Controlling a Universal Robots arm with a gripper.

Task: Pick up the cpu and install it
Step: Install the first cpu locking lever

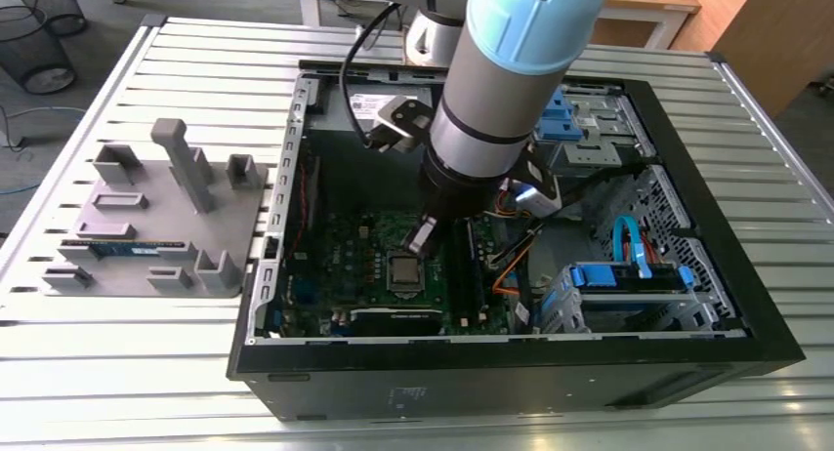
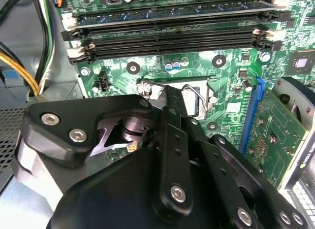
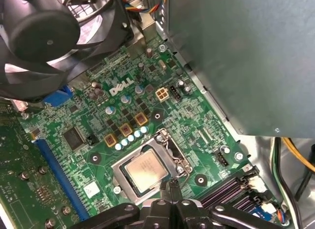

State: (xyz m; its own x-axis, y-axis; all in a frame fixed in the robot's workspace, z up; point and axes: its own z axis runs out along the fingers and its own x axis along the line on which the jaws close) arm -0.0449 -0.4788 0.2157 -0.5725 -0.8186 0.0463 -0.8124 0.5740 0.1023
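Here, cpu (image 3: 146,171) seated in socket (image 3: 132,155), closed tool (image 3: 170,183) just beside its edge

A grey-sleeved robot arm with a pale blue joint (image 1: 502,100) reaches down into an open black computer case (image 1: 729,305) on a slatted metal table (image 1: 156,373). Its black gripper (image 1: 419,240) hangs just beside the small square silver-grey cpu (image 1: 405,268), which lies flat on the green motherboard (image 1: 352,275). A grey fixture plate (image 1: 144,226) stands on the exterior view's left.
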